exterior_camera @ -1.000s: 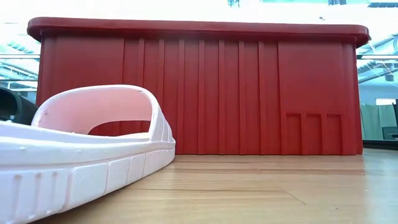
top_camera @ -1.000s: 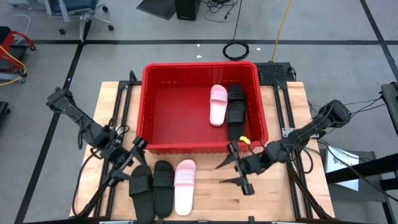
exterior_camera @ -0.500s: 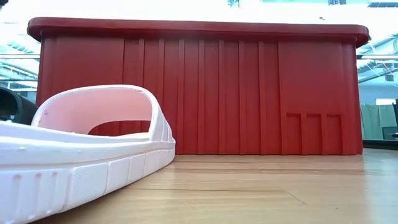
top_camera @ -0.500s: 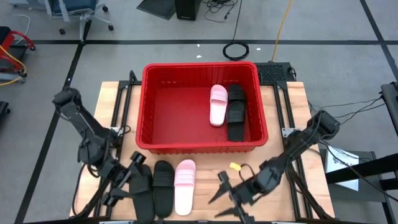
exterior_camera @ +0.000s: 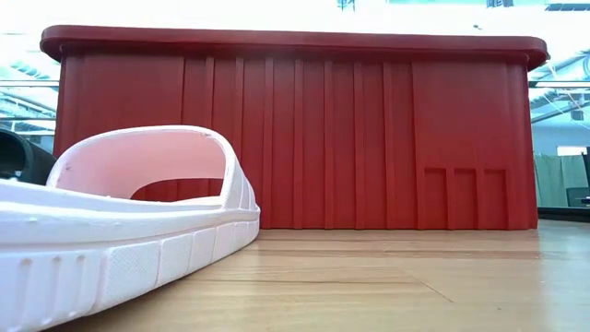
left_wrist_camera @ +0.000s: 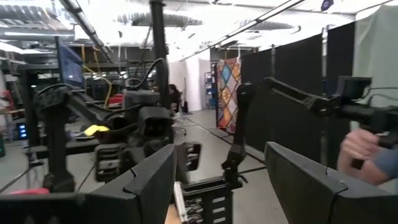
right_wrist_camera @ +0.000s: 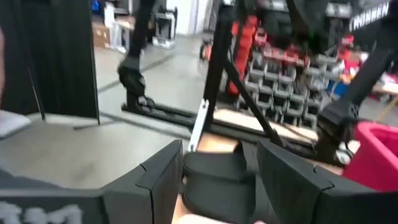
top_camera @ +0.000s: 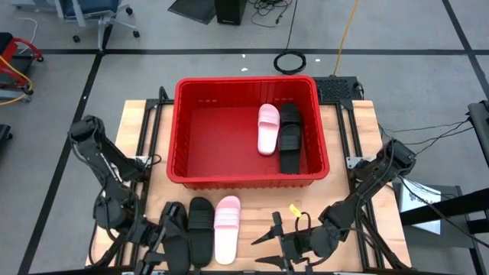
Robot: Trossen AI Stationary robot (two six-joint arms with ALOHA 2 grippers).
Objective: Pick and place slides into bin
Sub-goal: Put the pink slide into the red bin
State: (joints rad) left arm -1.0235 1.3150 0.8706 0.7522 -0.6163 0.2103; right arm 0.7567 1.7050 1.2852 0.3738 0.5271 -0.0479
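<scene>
The red bin [top_camera: 183,130] stands at the table's middle, far side, with a pink slide [top_camera: 267,128] and a black slide [top_camera: 290,137] lying on its floor. Two black slides [top_camera: 200,229] and a pink slide [top_camera: 227,229] lie side by side on the wood near the front edge. My left gripper [top_camera: 158,243] hovers open above the leftmost black slide [top_camera: 174,229]. My right gripper [top_camera: 265,248] is open to the right of the pink slide and points at the row; a black slide [right_wrist_camera: 217,180] shows between its fingers, farther off.
The low view shows the pink slide [exterior_camera: 120,231] close up with the bin's wall [exterior_camera: 295,129] behind it. Bare wood lies between the pink slide and my right gripper. A person's hand [left_wrist_camera: 360,146] shows beyond the table. A yellow tag [top_camera: 293,208] hangs on my right arm.
My left gripper has swung from the bin's near left corner toward the table's near edge and is now over the leftmost black slide. My right gripper has moved from the bin's near wall toward the near edge and turned to point left at the slides. No slide has moved.
</scene>
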